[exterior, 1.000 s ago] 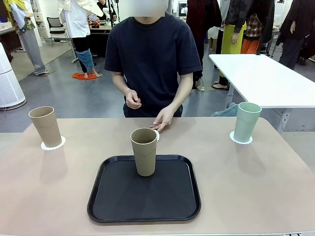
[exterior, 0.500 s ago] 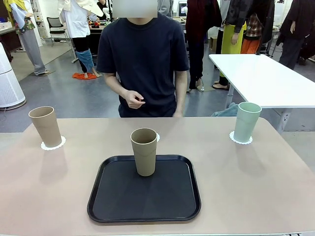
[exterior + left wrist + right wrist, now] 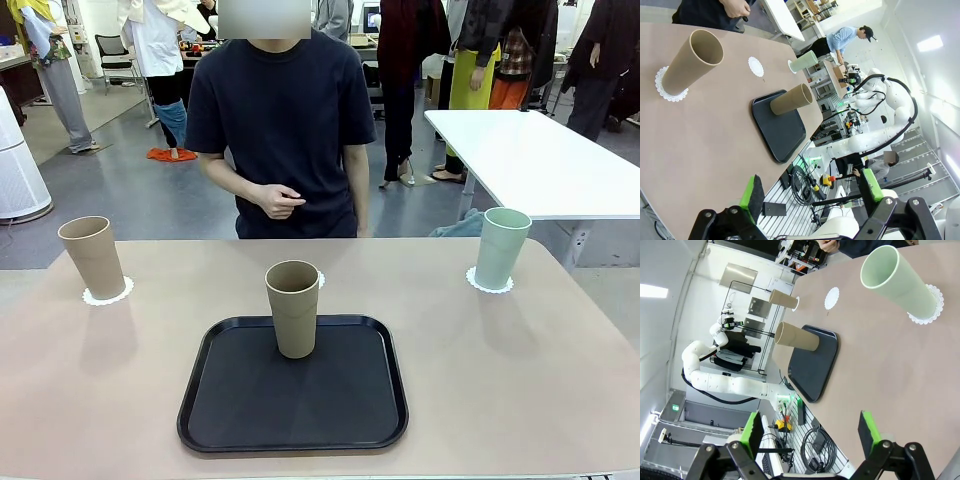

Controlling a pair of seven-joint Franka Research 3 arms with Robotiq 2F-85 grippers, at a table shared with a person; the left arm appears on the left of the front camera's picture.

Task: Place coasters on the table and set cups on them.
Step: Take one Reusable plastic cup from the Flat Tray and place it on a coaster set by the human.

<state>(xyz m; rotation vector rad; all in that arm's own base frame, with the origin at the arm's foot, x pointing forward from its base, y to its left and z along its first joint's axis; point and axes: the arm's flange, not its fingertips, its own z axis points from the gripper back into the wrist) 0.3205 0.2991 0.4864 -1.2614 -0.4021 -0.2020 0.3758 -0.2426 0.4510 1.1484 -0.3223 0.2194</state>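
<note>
Front view: table (image 3: 520,380) with a black tray (image 3: 230,400) at the near centre.
- Tan cup A (image 3: 92,257) stands upright on the left coaster (image 3: 107,295), far left of the table.
- Mint cup (image 3: 500,247) stands upright on the right coaster (image 3: 489,286), far right.
- Tan cup B (image 3: 293,308) stands upright on the tray, toward its far edge, not on a coaster.
- Third coaster (image 3: 320,278) lies bare on the table just beyond the tray. From the front most of it is hidden behind cup B. It shows whole in the left wrist view (image 3: 756,66) and the right wrist view (image 3: 831,299).

Person (image 3: 280,110) stands at the far side. One hand (image 3: 280,202) is loosely curled at the waist, off the table, touching nothing.

Left gripper (image 3: 811,189): green-padded fingers (image 3: 752,192) wide apart with nothing between them. It is held above the table's edge, well apart from cup A (image 3: 690,62) and the tray (image 3: 780,127).

Right gripper (image 3: 810,428): fingers (image 3: 867,427) wide apart and empty. It is raised above the table, well apart from the mint cup (image 3: 900,282).
</note>
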